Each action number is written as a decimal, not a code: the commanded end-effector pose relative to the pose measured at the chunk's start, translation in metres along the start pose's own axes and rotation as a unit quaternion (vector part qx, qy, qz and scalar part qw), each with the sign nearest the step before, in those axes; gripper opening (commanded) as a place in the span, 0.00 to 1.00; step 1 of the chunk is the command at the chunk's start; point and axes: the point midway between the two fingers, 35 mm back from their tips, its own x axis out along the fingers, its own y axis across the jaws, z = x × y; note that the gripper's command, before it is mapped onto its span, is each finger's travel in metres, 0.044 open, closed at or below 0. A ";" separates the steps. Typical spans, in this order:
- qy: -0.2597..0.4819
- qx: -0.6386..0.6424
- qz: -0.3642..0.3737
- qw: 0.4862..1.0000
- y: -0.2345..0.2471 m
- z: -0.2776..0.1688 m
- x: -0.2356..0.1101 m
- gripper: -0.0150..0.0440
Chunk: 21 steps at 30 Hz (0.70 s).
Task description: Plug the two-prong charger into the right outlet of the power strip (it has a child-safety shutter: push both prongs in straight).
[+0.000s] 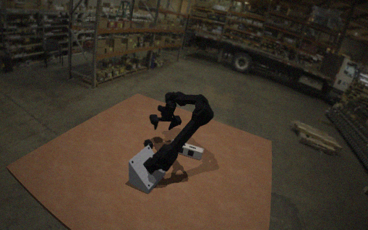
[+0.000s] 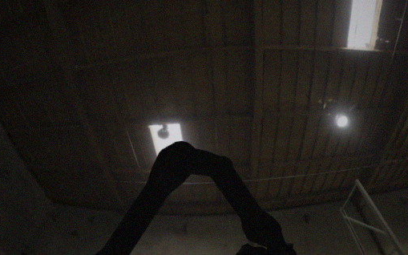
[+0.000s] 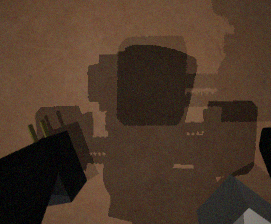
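Open air under the spread gripper (image 1: 165, 123), grey wedge base (image 1: 141, 170) and power strip (image 1: 192, 150) close below

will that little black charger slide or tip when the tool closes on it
The small black blocky charger looks rigid, so it probably won't flex. It seems small beside the arm, so likely light and apt to skid on the flat orange mat if one finger touches first. Its boxy shape should not roll.
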 end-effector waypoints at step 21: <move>0.141 -0.146 -0.033 0.979 0.093 -0.041 0.020 1.00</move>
